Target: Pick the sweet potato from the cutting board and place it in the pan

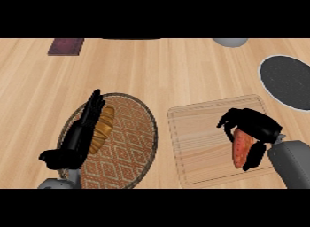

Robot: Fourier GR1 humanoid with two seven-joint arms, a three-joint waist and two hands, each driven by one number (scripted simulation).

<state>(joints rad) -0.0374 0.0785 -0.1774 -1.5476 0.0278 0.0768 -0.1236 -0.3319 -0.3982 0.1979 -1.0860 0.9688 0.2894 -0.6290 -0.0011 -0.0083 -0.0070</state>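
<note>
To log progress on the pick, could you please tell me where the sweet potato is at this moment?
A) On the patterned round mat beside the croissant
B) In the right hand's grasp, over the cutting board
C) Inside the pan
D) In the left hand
B: the right hand curls round the sweet potato within the outline of the cutting board, and the pan shows no sweet potato in it.

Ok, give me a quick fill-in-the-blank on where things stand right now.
1. The sweet potato is gripped by the robot's ____.
2. It is over the cutting board, not yet in the ____ at the view's upper right.
3. The patterned plate lies under the robot's open ____.
Missing words: right hand; pan; left hand.
</note>
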